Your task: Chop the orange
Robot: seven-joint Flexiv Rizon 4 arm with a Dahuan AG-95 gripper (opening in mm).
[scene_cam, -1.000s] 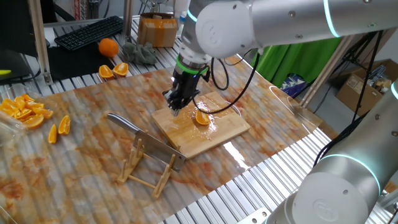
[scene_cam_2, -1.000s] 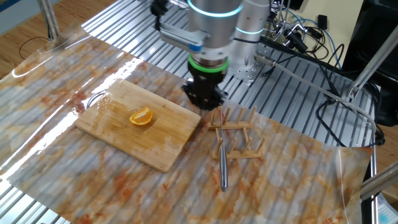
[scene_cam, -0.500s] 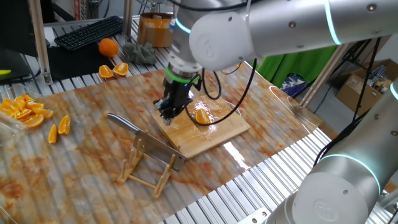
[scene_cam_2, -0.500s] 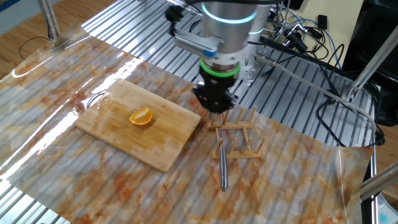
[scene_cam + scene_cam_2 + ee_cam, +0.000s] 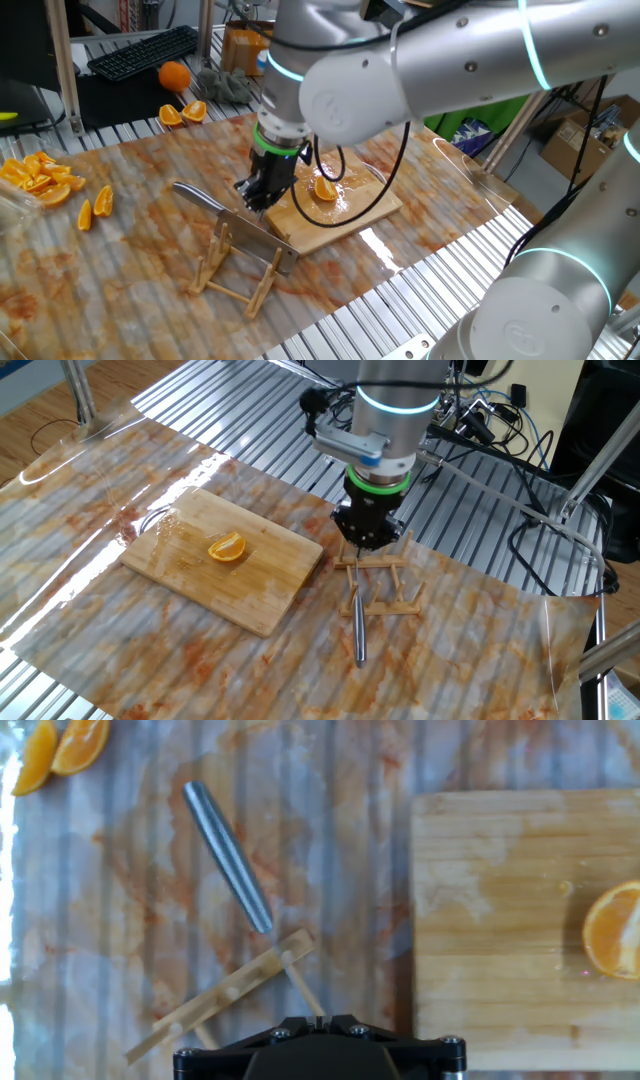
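Observation:
The orange, a small cut crescent piece, lies flesh up on the wooden board. It also shows in the other fixed view and at the right edge of the hand view. A knife rests across a small wooden rack; its grey handle shows in the hand view. My gripper hangs low between the board's left edge and the rack, above the rack's far end. Its fingers look closed together and hold nothing. The hand view shows only the gripper's base.
A heap of orange wedges and two loose wedges lie at the far left. A whole orange, two halves and a keyboard sit at the back. Cables run behind the arm.
My gripper has moved off the board, away from the orange piece and towards the knife rack. The orange piece, board and knife have not moved.

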